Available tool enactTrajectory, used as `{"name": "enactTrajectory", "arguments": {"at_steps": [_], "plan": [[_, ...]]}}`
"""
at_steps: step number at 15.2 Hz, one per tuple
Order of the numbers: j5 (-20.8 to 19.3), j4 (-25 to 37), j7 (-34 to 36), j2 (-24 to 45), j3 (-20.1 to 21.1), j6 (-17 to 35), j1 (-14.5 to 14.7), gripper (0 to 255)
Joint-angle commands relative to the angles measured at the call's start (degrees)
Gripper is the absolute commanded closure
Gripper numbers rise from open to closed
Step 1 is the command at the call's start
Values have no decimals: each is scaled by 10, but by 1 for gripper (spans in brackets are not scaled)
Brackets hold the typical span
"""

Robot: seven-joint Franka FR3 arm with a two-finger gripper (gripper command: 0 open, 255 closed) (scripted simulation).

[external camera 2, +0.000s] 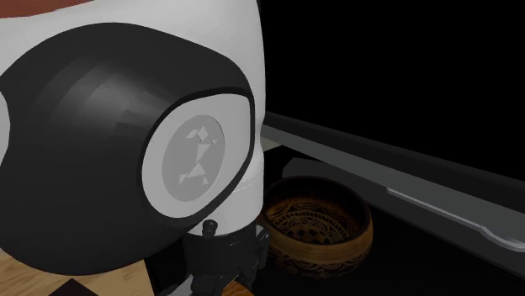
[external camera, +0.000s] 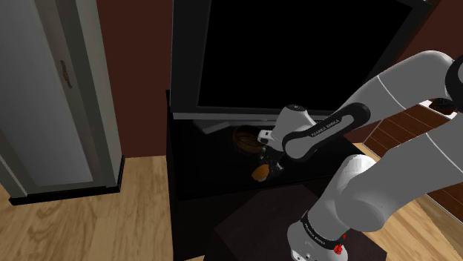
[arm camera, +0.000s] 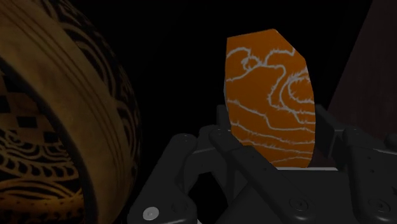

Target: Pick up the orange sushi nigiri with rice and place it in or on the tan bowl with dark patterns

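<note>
Nearest the camera on the hand, the jaws are closed on the sushi (arm camera: 270, 95), one finger on each flank, so the orange slab with its pale streaks stands upright between them. We judge that this grip on the narrow sides is meant to stop the piece swinging during the carry.

The bowl (arm camera: 57, 127) is just beside the jaws, its tan wall banded with dark patterns. In the second exterior view it sits at the lower middle of the frame, and its hollow looks empty.

In the shoulder view the sushi hangs near the middle of the frame, a little below and right of the bowl, over the black worktop (external camera: 200, 174). We cannot tell whether it is clear of the surface.

To us the task looks about half done: the sushi is gripped, but it is not yet in the bowl. What remains is a short lift and a release over the rim. Since the bowl is so close, the main risk is clipping that rim.

Behind the bowl stands the television (external camera: 297, 52), which leaves little room on the far side, so approaching from the front seems sensible. Farthest off, at the left of the frame, are a grey door (external camera: 52, 96) and the wooden floor (external camera: 89, 222).
</note>
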Motion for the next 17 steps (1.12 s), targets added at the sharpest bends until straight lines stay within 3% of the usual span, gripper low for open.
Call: {"name": "enactTrajectory", "arguments": {"at_steps": [1,9,17], "plan": [[0,0,0,0,0,0,0,255],[0,0,0,0,0,0,0,255],[2,10,5,-111,30,-121,-20,255]]}}
